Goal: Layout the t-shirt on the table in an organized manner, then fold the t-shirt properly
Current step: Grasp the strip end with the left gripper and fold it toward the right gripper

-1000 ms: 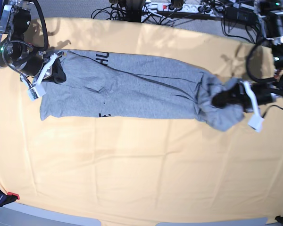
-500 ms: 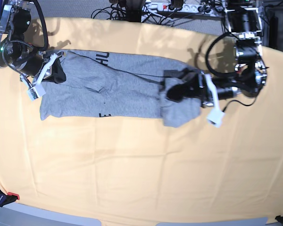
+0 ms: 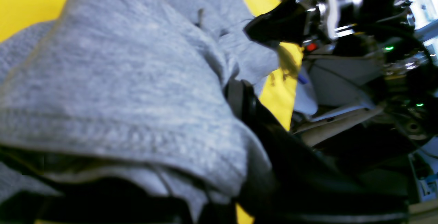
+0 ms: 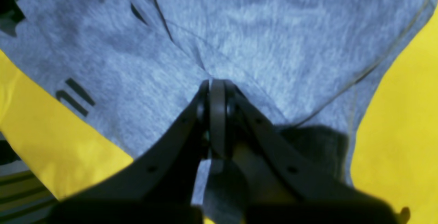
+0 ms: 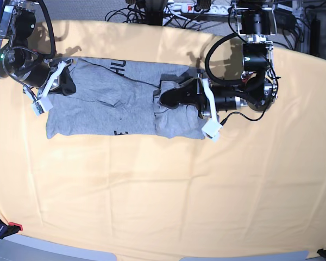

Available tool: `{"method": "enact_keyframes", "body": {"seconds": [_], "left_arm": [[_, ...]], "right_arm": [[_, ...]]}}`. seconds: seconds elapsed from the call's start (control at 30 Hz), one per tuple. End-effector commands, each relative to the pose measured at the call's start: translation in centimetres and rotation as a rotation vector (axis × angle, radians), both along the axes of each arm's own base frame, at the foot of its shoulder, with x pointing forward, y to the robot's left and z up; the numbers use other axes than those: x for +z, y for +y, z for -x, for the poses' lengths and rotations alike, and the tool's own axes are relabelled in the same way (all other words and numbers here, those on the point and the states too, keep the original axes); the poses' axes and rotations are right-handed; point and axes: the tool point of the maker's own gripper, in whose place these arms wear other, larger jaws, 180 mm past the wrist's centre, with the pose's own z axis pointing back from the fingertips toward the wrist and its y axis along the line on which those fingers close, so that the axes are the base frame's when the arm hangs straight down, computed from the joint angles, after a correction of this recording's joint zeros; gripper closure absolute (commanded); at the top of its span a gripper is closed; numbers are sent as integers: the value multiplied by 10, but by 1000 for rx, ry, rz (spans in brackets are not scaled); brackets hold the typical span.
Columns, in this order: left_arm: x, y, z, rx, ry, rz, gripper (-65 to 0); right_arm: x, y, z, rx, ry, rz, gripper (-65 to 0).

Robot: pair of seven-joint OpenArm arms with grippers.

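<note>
The left gripper (image 5: 168,98) pinches a bunched end of the grey t-shirt (image 5: 108,103), held over the shirt's middle. The right gripper (image 4: 214,83), pressed together, clamps the opposite end. The shirt lies as a long band on the yellow surface (image 5: 163,190), near its far edge.

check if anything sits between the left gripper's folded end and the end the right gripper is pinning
Nothing visible does. The left gripper holds the t-shirt end; only flat grey shirt lies between it and the right gripper.
</note>
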Motion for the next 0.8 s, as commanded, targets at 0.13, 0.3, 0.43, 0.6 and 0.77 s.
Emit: {"method": "enact_keyframes", "body": {"seconds": [0.13, 0.3, 0.43, 0.6, 0.77], "left_arm": [[23, -10, -14, 44, -62, 84, -390], [27, -7, -20, 39, -81, 74, -494], [42, 4, -38, 86, -103, 82, -490], [49, 20, -43, 114, -137, 99, -308], [45, 19, -39, 106, -124, 90, -4]], "right_arm": [[11, -2, -7, 6, -41, 0, 0], [11, -2, -7, 6, -41, 0, 0], [11, -1, -7, 6, -43, -5, 0], [11, -1, -6, 8, -37, -3, 0], [11, -1, -7, 7, -39, -5, 0]]}}
